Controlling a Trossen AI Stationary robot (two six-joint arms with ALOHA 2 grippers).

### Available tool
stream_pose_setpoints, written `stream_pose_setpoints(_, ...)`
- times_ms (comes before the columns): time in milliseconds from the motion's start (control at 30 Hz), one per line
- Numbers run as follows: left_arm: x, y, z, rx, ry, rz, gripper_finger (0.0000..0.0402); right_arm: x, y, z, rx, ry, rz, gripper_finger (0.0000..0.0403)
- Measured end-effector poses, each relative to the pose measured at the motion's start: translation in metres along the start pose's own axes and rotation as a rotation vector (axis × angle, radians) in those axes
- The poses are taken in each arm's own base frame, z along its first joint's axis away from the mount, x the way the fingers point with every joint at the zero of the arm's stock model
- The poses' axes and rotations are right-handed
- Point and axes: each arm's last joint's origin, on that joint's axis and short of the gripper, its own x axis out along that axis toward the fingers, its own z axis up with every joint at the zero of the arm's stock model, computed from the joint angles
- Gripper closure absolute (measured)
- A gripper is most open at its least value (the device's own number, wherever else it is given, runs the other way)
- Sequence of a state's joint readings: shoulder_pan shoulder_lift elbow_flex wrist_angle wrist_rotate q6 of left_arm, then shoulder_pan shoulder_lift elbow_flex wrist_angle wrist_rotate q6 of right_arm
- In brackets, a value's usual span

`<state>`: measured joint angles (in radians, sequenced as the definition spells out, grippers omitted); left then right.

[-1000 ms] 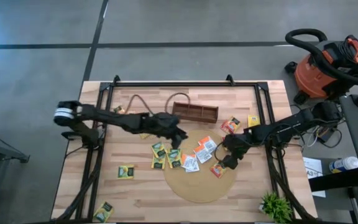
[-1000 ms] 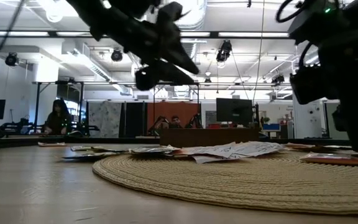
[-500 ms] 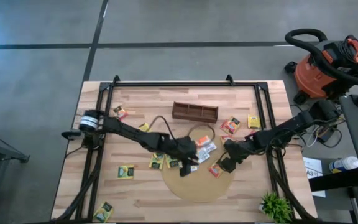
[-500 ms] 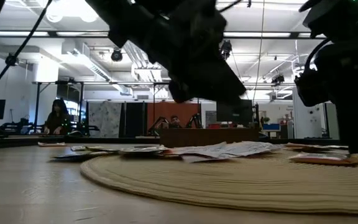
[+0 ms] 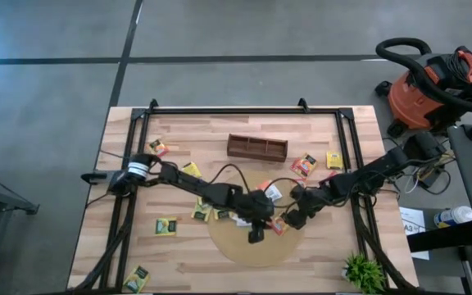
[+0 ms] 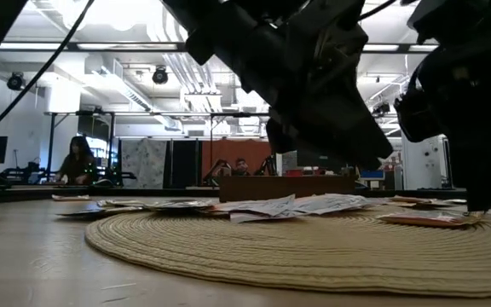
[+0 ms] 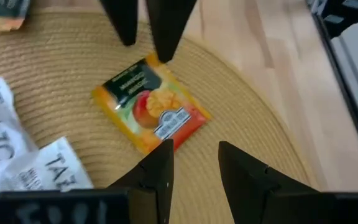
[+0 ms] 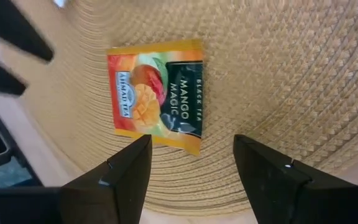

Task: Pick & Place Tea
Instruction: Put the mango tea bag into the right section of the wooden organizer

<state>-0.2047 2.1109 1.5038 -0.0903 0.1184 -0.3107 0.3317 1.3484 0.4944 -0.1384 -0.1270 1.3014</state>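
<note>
An orange and green mango tea sachet (image 7: 151, 112) (image 8: 157, 93) lies flat on the round woven mat (image 5: 236, 246), right of the mat's middle (image 5: 279, 225). My left gripper (image 7: 194, 165) hangs open above the mat at the sachet's near-left side (image 5: 256, 232), with nothing between its fingers. My right gripper (image 8: 194, 171) stands open at the sachet's right (image 5: 292, 217), fingers slanting down. White sachets (image 7: 17, 155) lie on the mat beside the orange one. In the low view the left gripper (image 6: 314, 94) is well clear of the mat. My right gripper reaches down with a fingertip (image 6: 477, 203) to just over the mat's right part, beside the orange sachet (image 6: 424, 219). I cannot tell whether it touches the mat or the sachet.
The brown wooden compartment box (image 5: 256, 147) stands behind the mat. More sachets lie on the bare wood (image 5: 165, 226) (image 5: 191, 170) (image 5: 305, 165) (image 5: 334, 159) (image 5: 136, 279). A small green plant (image 5: 363, 270) is at the near right corner. Black frame rails (image 5: 129, 205) run along both sides.
My left gripper has swung from beside the wooden box toward the table's right and near edge and come down over the mat next to the orange sachet. My right gripper has edged toward the table's left. The mat with its sachets has slid a little leftward.
</note>
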Motion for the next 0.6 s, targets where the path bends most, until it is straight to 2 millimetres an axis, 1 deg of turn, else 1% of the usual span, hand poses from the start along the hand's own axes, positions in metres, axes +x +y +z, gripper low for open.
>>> stream_pose_setpoints(200, 0.001, -0.002, -0.002, 0.001, 0.020, -0.043, 0.0281, -0.001, 0.005, 0.001, -0.002, -0.003, 0.017, 0.0179)
stream_pose_setpoints(267, 0.005, -0.001, -0.003, 0.006, 0.017, -0.067, 0.0281, -0.002, 0.008, 0.001, -0.005, 0.001, 0.026, 0.0179)
stream_pose_setpoints(367, 0.016, 0.001, -0.011, -0.003, 0.040, -0.113, 0.0281, -0.002, 0.010, 0.001, -0.006, 0.008, 0.033, 0.0179)
stream_pose_setpoints(467, 0.030, 0.005, -0.019, -0.022, 0.072, -0.114, 0.0281, 0.001, 0.009, 0.001, -0.005, 0.029, 0.022, 0.0179)
stream_pose_setpoints(533, 0.038, 0.006, -0.022, -0.034, 0.079, -0.110, 0.0281, 0.004, 0.007, 0.000, -0.002, 0.036, 0.005, 0.0179)
stream_pose_setpoints(600, 0.041, 0.006, -0.019, -0.040, 0.071, -0.110, 0.0281, 0.008, 0.005, 0.000, 0.000, 0.041, -0.011, 0.0179)
